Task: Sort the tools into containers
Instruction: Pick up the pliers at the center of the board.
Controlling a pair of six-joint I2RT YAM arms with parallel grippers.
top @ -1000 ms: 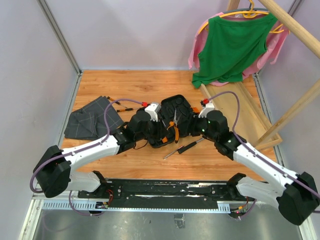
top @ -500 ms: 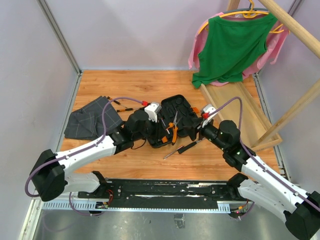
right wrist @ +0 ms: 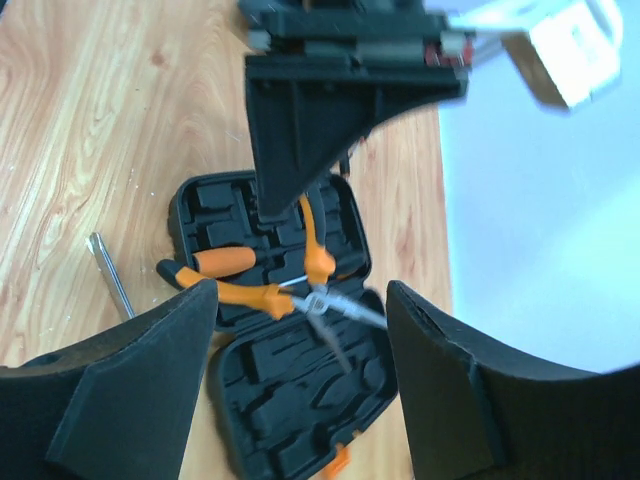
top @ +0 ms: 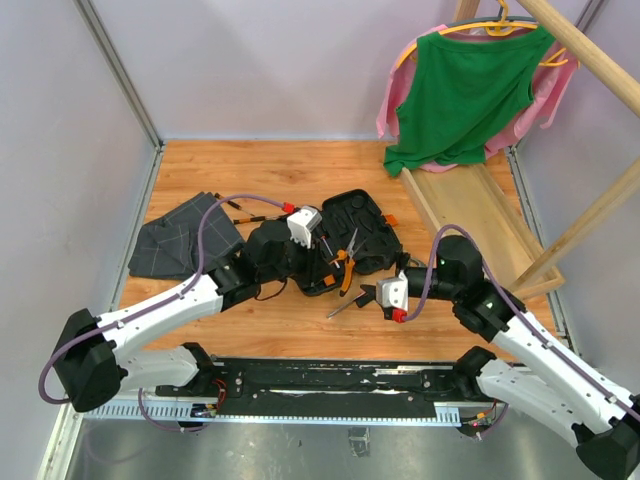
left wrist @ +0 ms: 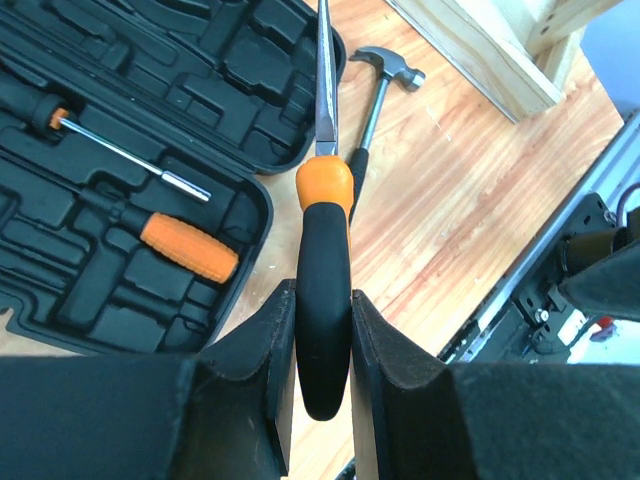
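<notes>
A: Left wrist view is showing the left gripper [left wrist: 322, 335] pinching 1 black-and-orange handle of the pliers [left wrist: 323, 230], with the steel nose pointing out past the rim of the case [left wrist: 200, 60]. How are they going to handle?

B: I am judging them stiff and fairly heavy for their length, with the weight sitting toward the steel end. The handle sleeve is looking rubbery, so it should not be slipping. The joint is loose, though: in the right wrist view the 2 handles are splaying apart above the case. Holding only 1 handle is letting the other swing, so taking both handles, or the joint, would be steadier.

A: Where are the other tools lying?

B: 1 orange-handled screwdriver [left wrist: 188, 248] is sitting in a slot inside the case. The hammer [left wrist: 385, 75] is lying on the table [top: 250, 170] just outside the case's rim, and a black-handled screwdriver [right wrist: 110, 280] is lying just on the near side of the case.

A: And the right gripper [right wrist: 300, 300]?

B: Its fingers are standing wide apart, holding nothing. 1 second ago it was reaching in at the right side of the case, next to the pliers. Now it is hanging back on the near side of the case, by the black-handled screwdriver. The left gripper is keeping its hold and has barely shifted.
</notes>
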